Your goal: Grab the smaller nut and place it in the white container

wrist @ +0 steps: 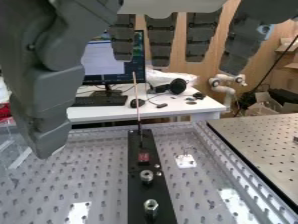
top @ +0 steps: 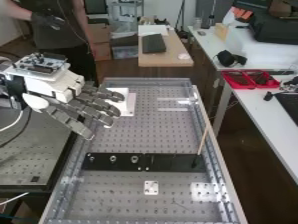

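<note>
Above the bench [top: 126,138] hangs the straight-fingered hand [top: 58,89]

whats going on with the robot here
The robot's hand hangs over the bench at the high view's left, its fingers extended and holding nothing. The metal nuts sit on the black strip, away from the hand, so the smaller one is not yet grabbed.

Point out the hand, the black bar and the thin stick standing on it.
Hand [top: 72,123]: high view, on one of its fingers.
Black bar [top: 174,162]: high view, on its bare top.
Thin stick [top: 203,140]: high view, about midway along its shaft.
</note>
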Available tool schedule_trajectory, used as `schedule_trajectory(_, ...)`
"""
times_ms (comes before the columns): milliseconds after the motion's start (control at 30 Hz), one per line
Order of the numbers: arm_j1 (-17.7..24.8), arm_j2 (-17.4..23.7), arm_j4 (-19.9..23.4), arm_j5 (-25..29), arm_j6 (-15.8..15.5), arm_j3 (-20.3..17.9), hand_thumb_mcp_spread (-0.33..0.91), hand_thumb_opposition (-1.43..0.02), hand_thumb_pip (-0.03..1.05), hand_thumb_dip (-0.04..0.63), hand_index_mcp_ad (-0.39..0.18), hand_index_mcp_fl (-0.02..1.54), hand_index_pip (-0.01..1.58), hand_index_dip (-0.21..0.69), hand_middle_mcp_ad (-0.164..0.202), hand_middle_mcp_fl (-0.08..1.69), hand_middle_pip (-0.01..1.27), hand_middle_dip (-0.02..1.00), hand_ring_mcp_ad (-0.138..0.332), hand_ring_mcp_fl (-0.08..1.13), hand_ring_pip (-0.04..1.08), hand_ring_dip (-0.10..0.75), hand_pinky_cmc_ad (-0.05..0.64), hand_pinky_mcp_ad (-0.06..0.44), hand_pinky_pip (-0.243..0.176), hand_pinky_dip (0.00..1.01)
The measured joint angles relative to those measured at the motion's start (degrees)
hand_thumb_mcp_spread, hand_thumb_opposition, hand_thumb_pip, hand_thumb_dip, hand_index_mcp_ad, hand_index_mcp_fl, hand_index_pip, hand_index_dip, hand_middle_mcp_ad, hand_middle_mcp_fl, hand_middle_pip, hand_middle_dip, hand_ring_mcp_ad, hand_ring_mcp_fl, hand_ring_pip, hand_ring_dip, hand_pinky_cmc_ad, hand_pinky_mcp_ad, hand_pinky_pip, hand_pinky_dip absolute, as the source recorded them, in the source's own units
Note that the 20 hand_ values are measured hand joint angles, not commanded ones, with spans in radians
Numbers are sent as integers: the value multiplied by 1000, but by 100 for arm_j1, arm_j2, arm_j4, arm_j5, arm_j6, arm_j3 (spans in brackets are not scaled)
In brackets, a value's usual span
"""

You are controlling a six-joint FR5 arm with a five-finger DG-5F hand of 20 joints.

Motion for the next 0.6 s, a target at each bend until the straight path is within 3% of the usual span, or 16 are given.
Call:
schedule_trajectory(267,-274,-361,422,-371,-134,-174,374,-798,478,113,-124,42,356,110,82,9,120,253,173,0,86,80,393,305,-93,190)
schedule_trajectory(600,-573,-763,1202,-587,-151,-455,370,-819,482,127,-126,35,876,110,79,9,120,255,159,0,87,80,387,298,-89,190)
